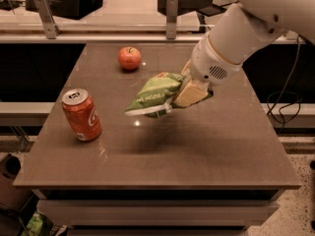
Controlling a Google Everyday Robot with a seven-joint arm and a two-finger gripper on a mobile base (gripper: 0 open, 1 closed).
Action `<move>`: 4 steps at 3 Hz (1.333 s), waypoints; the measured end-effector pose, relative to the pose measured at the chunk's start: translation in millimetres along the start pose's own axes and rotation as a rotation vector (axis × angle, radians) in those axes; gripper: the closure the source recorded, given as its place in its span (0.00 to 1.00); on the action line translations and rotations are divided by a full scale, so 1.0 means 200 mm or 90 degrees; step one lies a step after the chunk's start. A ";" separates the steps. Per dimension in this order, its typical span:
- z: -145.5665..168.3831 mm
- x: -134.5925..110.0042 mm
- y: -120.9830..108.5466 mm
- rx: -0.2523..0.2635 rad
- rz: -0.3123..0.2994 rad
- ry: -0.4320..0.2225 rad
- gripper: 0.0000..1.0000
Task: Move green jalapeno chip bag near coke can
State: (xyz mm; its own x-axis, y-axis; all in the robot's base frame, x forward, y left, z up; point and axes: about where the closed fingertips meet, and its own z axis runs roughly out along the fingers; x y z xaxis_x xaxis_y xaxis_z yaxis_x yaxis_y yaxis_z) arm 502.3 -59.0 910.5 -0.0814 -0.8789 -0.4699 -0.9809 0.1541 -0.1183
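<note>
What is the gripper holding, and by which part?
The gripper holds the green jalapeno chip bag by the end farthest from the coke can. The rest of the bag sticks out free, above the table.

Gripper point(181, 96) over glossy tabletop point(206, 151); crinkly bag point(151, 95)

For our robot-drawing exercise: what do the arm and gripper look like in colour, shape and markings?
The arm is a thick, smooth white tube ending in a rounded collar with a small patch of dark vent holes. The gripper, above the middle of the table, has blocky tan fingers. No lettering or cables show on it.
</note>
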 end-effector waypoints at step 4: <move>0.08 -0.12 0.26 -0.093 -0.135 0.043 0.59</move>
State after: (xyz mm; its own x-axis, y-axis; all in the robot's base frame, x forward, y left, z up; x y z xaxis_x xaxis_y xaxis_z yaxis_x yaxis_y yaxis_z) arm 456.6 -23.0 901.9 0.1212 -0.9137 -0.3880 -0.9921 -0.0986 -0.0777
